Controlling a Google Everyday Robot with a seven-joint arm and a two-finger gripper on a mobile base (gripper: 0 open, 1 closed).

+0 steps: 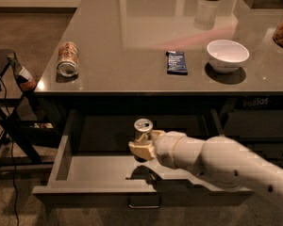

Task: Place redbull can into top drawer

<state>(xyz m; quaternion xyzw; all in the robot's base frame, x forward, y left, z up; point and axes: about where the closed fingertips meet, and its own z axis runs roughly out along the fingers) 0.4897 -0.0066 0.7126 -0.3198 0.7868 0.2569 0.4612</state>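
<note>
Camera view, items as I log them from my station:

- Claw [140,148]: low and central, inside the pulled-out top drawer [62,160], and closed around the redbull can [143,127]. My white arm [217,163] runs off from it to the lower right.
- Redbull can: upright in the claw's hold. Its silver top shows just above the claw, which hides its lower body. I cannot tell whether its base touches the drawer floor.
- Top drawer: grey and open, its walls on either side of the claw. Its front panel lies below the claw, with a small metal handle [144,203] directly beneath.
- Tabletop [132,27]: glossy grey, above and behind the claw.
- Orange-brown can [68,59]: on its side on the tabletop, up and left of the claw, well apart.
- Dark blue packet [177,61]: flat on the tabletop, up and slightly right of the claw.
- White bowl [227,54]: further up and right, near the packet.
- Bottle [22,74]: far left of the claw, off the tabletop.
</note>
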